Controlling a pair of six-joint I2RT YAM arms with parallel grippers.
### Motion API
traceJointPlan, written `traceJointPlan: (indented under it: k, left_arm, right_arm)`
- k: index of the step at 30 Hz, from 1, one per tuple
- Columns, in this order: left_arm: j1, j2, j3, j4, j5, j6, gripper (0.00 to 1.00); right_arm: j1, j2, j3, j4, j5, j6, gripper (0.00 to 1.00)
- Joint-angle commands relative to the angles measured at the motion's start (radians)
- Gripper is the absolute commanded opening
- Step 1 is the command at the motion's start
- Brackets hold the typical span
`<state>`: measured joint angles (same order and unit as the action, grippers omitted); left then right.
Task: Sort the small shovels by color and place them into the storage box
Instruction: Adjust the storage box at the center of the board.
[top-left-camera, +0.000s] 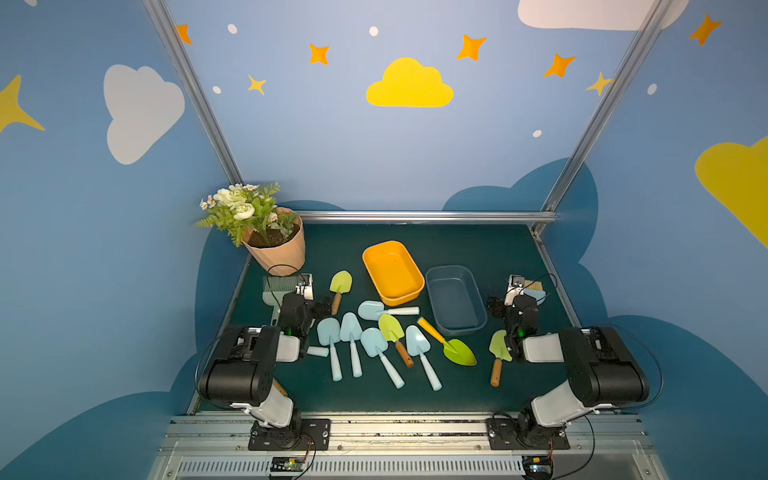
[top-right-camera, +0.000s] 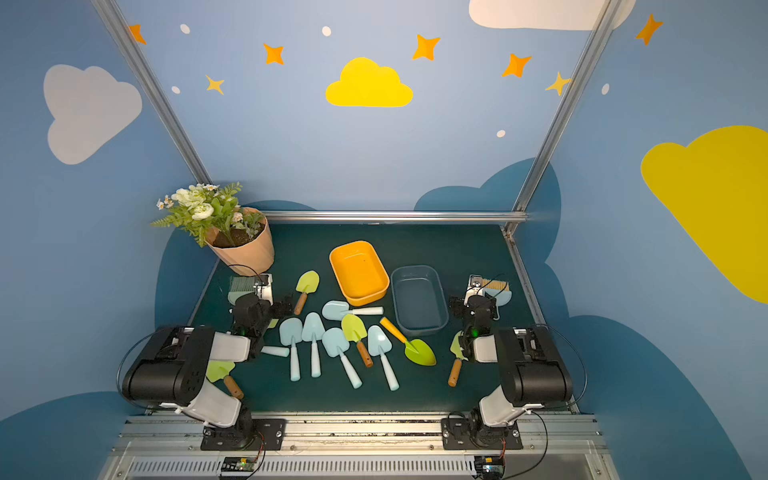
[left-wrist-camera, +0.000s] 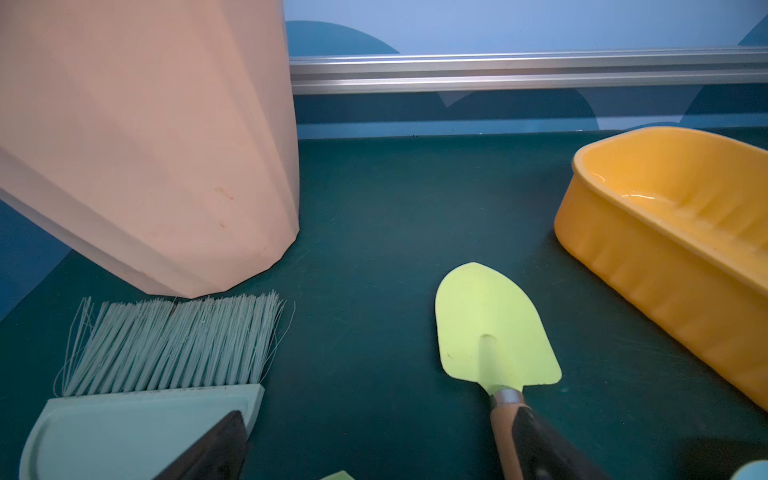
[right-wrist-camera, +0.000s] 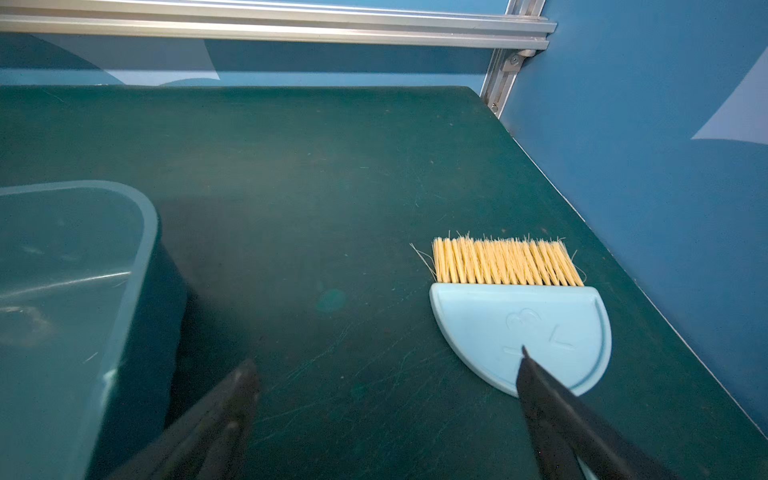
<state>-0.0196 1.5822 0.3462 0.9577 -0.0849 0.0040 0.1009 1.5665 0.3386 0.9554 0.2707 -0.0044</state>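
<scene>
Starting from scratch here: finding yellow box (top-left-camera: 392, 270) and blue box (top-left-camera: 455, 299) empty toward twelve o'clock, spotting all visible shovels (top-left-camera: 373, 340) lying loose on the tabletop (top-left-camera: 457, 386) at six o'clock of them. Hovering left tool (left-wrist-camera: 378, 415) and right tool (right-wrist-camera: 386, 357) spread wide, gripping nothing.

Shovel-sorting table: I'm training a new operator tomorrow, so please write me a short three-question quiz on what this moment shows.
1. True or false: neither the orange box nor the blue box holds a shovel.
2. The blade of the orange-handled shovel is: A lime green, B light blue, C white.
3. On the right gripper, do the fingers stand apart or together, and do they hold anything?

Key: 1 true. 2 A. 3 apart, holding nothing.
</scene>
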Motion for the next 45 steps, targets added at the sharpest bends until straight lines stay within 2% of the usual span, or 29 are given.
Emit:
traceJointPlan:
  k: [1,17,21,27,30,31,32,33,34,35,37,40,42,43,45]
  left_arm:
    - [0.006,-0.006,0.015,-0.004,0.013,0.010,1.00]
    - [0.008,-0.006,0.017,-0.010,0.019,0.006,1.00]
    - [0.043,-0.006,0.034,-0.041,0.080,-0.018,1.00]
    - [0.029,-0.004,0.034,-0.040,0.056,-0.007,1.00]
    - [0.029,-0.009,0.025,-0.026,0.060,-0.005,0.92]
    - [0.023,-0.021,0.020,-0.021,0.053,0.002,0.87]
    - [0.012,-0.054,0.019,-0.046,0.020,0.009,0.86]
    - [0.002,-0.099,0.031,-0.110,-0.006,0.010,0.86]
    - [-0.005,-0.161,0.057,-0.216,-0.024,0.011,0.85]
    - [-0.008,-0.219,0.091,-0.305,-0.036,0.014,0.85]
    - [-0.014,-0.314,0.144,-0.416,-0.015,0.027,0.81]
    - [-0.059,-0.416,0.296,-0.685,-0.073,-0.031,0.74]
    - [-0.098,-0.437,0.417,-0.854,-0.107,-0.095,0.64]
    - [-0.131,-0.441,0.474,-0.956,-0.121,-0.116,0.56]
    - [-0.212,-0.443,0.556,-1.056,-0.148,-0.150,0.52]
  right_arm:
    - [0.003,-0.005,0.019,0.020,-0.010,0.006,0.98]
    - [0.002,-0.004,0.017,0.023,-0.012,0.005,0.98]
    - [0.002,-0.003,0.018,0.022,-0.013,0.006,0.98]
    - [-0.011,-0.006,0.025,0.000,-0.042,0.014,0.98]
    - [-0.012,-0.010,0.021,0.014,-0.037,0.011,0.97]
    - [0.005,-0.039,0.029,-0.025,0.023,0.017,0.97]
    - [0.008,-0.072,0.038,-0.093,-0.011,0.011,0.97]
    - [0.011,-0.096,0.040,-0.083,-0.011,-0.019,0.98]
    - [0.029,-0.157,0.083,-0.212,0.043,-0.022,0.99]
    - [0.034,-0.231,0.154,-0.403,0.041,-0.011,0.99]
    - [0.029,-0.311,0.291,-0.643,0.032,0.044,0.99]
    - [0.036,-0.304,0.552,-0.975,0.005,0.106,0.98]
    - [0.045,-0.263,0.739,-1.253,-0.005,0.164,0.98]
    - [0.048,-0.241,0.826,-1.382,-0.044,0.184,0.98]
    - [0.054,-0.207,0.946,-1.571,-0.160,0.220,0.98]
